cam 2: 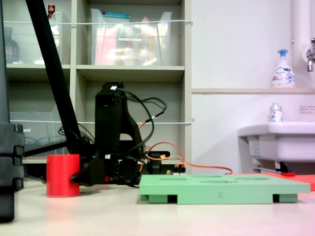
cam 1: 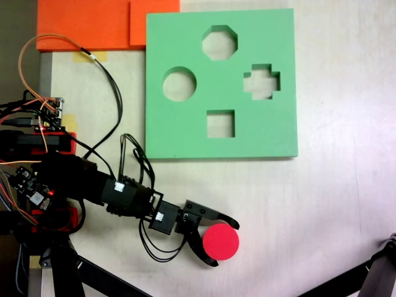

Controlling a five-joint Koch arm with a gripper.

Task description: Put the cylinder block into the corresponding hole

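The gripper straddles the cylinder block near the table's front edge — jaws closed on it — ready to carry it to the corresponding hole.

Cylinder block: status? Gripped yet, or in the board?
Done: the gripper has reached the cylinder block, its jaws closed on it. In hand: the grasp; the block stands upright on the table in both fixed views, apparently not lifted. Left: lift, carry to the green board and drop it into the circular hole, which is empty.
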